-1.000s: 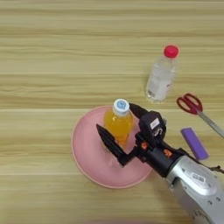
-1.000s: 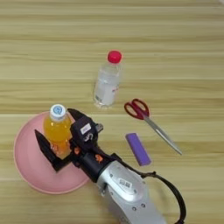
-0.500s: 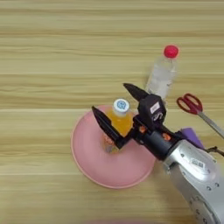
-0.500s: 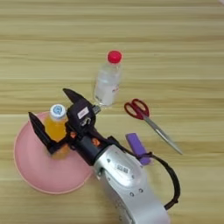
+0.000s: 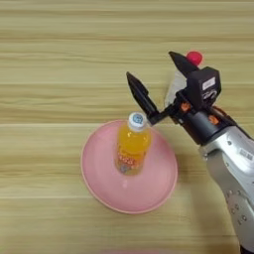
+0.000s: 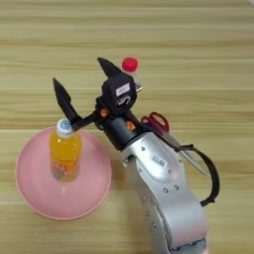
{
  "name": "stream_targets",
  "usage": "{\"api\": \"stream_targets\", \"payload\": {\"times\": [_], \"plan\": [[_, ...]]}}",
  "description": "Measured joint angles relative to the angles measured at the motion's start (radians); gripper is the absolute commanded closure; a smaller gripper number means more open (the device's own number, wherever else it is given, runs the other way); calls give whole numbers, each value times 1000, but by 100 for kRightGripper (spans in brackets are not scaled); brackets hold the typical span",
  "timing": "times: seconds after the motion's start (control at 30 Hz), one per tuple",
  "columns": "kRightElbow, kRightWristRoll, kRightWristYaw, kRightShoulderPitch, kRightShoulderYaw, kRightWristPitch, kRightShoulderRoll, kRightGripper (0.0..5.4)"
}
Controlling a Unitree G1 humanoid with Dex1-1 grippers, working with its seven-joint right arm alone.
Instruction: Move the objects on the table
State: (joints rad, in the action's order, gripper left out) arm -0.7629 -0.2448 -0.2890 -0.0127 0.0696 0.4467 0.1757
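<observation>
Hovering hand (image 5: pixel 156 74) spread | orange bottle (image 5: pixel 131 145) just below-left, apart

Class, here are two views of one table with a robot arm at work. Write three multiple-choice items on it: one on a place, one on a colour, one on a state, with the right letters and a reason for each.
1. Where does the orange drink bottle stand?
A. on the pink plate
B. on the bare table
C. on the scissors

2. What colour is the clear bottle's cap?
A. white
B. red
C. blue

3. How is the right gripper?
A. shut on the orange bottle
B. open, holding nothing
C. shut on the scissors

Answers: 1 A, plate rim surrounds its base; 2 B, red cap shows behind the gripper; 3 B, jaws spread above the plate.
</observation>
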Motion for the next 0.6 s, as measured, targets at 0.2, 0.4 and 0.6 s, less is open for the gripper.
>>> {"api": "stream_targets", "payload": {"times": [0.2,0.4,0.6], "plan": [[103,2,25,70,-108,-45,-2,5],[213,19,65,103,-162,-70,-5,5],[372,54,86,136,-183,-110,-3,5]]}}
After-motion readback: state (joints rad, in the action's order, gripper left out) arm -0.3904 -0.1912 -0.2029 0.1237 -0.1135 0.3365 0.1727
